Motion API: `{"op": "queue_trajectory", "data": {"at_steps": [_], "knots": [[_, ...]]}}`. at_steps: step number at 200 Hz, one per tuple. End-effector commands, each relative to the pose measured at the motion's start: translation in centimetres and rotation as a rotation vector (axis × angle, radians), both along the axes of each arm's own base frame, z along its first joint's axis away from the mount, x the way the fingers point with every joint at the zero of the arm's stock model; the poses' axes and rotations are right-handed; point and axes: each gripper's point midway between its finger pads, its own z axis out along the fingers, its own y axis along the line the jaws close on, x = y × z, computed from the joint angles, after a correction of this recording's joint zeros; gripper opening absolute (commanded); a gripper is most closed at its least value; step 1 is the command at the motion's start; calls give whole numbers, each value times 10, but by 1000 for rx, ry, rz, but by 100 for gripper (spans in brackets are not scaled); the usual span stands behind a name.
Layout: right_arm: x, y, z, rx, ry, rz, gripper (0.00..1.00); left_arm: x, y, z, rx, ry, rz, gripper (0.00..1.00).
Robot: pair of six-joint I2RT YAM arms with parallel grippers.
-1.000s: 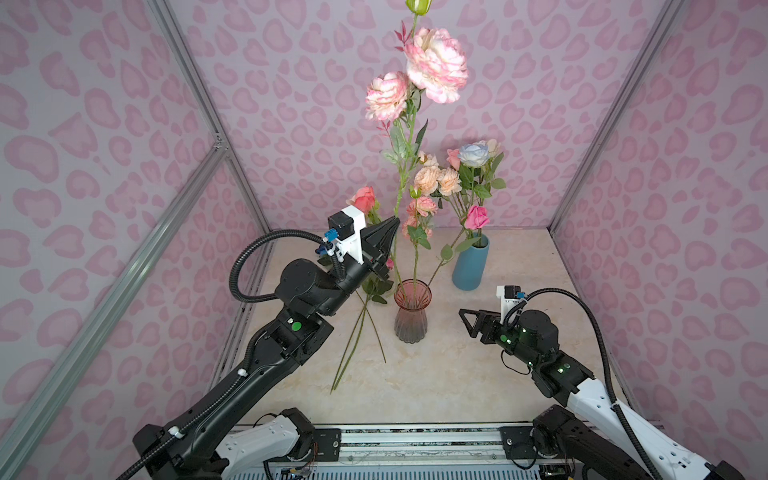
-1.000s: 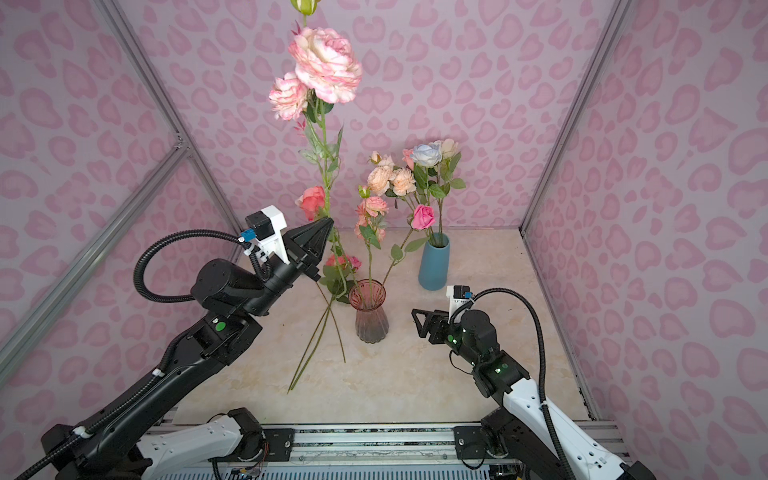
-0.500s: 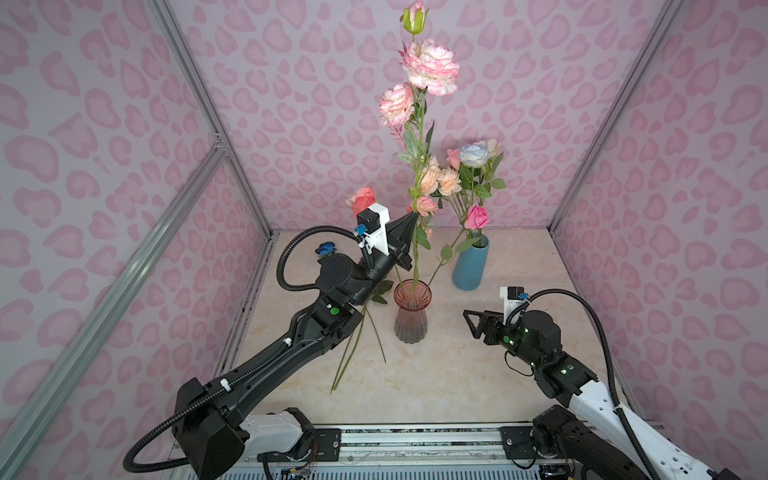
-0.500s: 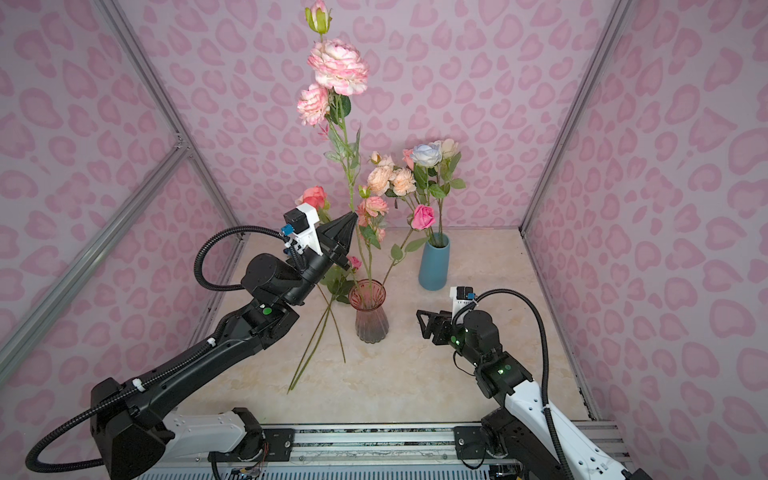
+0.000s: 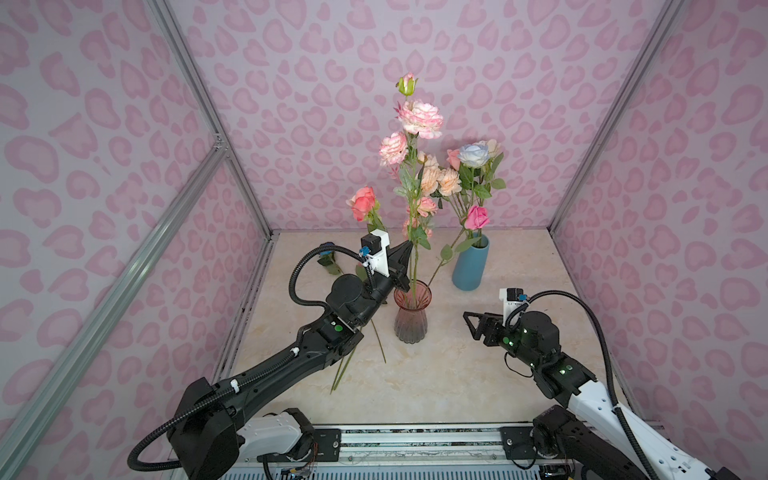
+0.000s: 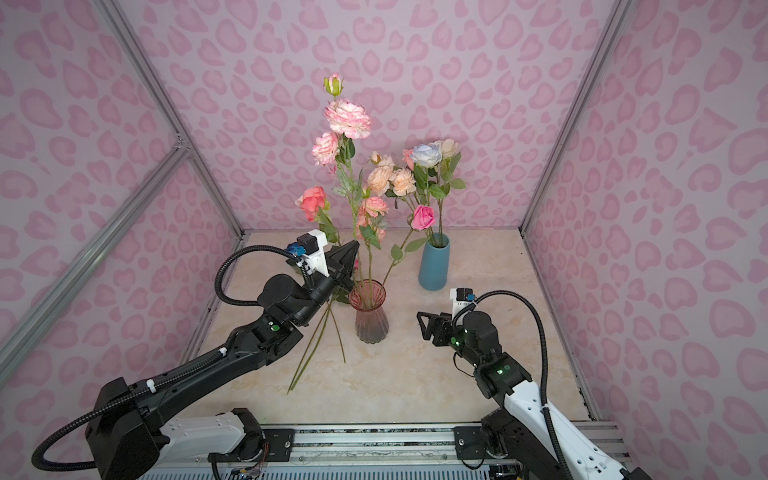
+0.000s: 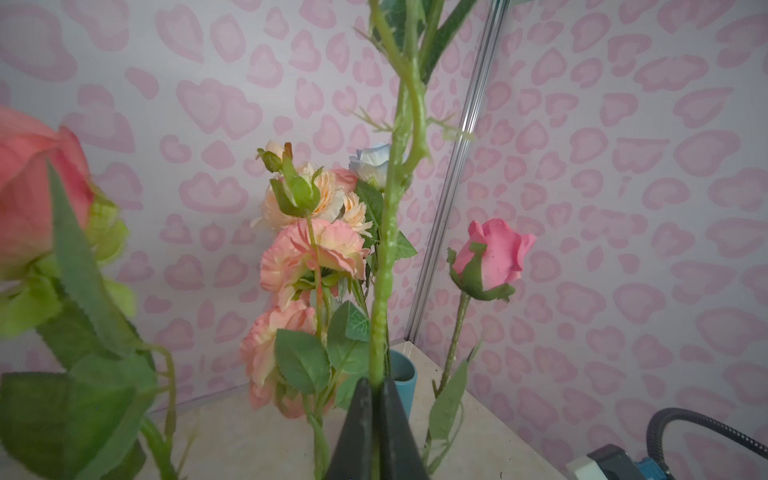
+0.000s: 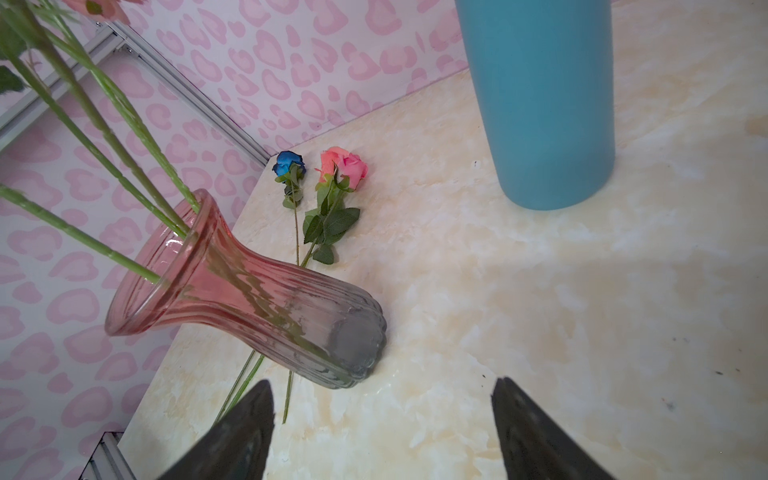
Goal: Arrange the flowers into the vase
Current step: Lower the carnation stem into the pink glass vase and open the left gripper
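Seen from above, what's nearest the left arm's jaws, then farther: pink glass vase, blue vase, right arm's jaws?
1. Pink glass vase, just below.
2. Blue vase, back right.
3. Right arm's open jaws, front right.

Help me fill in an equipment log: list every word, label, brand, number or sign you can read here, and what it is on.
On the white camera mount of the right arm: a short line of dark print, too small to read.
On the glass vase, blue vase, flowers and walls: no writing; the walls bear only pink blotches.
Nothing else reads as text.
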Motion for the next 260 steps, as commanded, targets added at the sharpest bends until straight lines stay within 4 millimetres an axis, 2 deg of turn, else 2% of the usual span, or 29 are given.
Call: {"op": "queue_trajectory", "data": {"at_steps": [1,67,123,207,231,244,260], "knots": [[0,0,0,11,0,-5,83,-1,6,1,-30,-2,20,3],[-2,-3,-1,11,4,-16,83,-5,-7,-36,87,69,8,10],[-2,-2,-1,12,5,-12,83,-14,-4,-59,122,137,15,19],[-1,2,4,28,3,-1,83,-23,8,-59,126,136,40,19],[-2,0,3,16,4,-5,83,-25,29,-57,121,144,116,18],[-2,-1,1,4,9,-5,83,-23,55,-59,104,171,222,19],[-1,-2,-3,-6,16,-12,83,-21,91,-71,103,233,377,23]]}}
